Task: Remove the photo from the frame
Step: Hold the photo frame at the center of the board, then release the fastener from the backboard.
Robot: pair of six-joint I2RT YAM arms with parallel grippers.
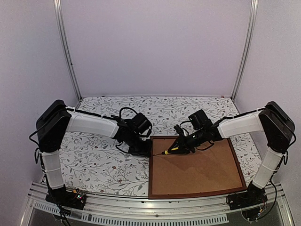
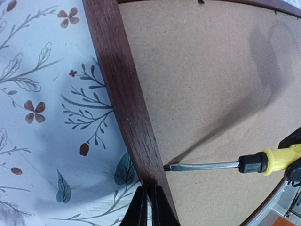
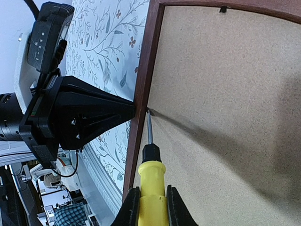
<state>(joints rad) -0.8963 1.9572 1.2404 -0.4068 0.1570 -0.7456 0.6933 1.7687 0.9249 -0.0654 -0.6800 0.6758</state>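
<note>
— Frame (image 1: 150, 179) position?
— Laid back-up on the table (image 1: 103, 165), board (image 1: 197, 172) showing.
— Grippers?
— Screwdriver (image 3: 151, 179) is clenched by the right gripper (image 3: 151, 202), tip set at the left rail; left gripper (image 2: 148, 207) is closed at that rail.

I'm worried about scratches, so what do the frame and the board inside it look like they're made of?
The frame: dark reddish-brown wood, going by the streaky grain, with a smooth low sheen. The backing board: matte tan fibreboard or stiff card, finely speckled and unpainted; which one the look leaves open.
</note>
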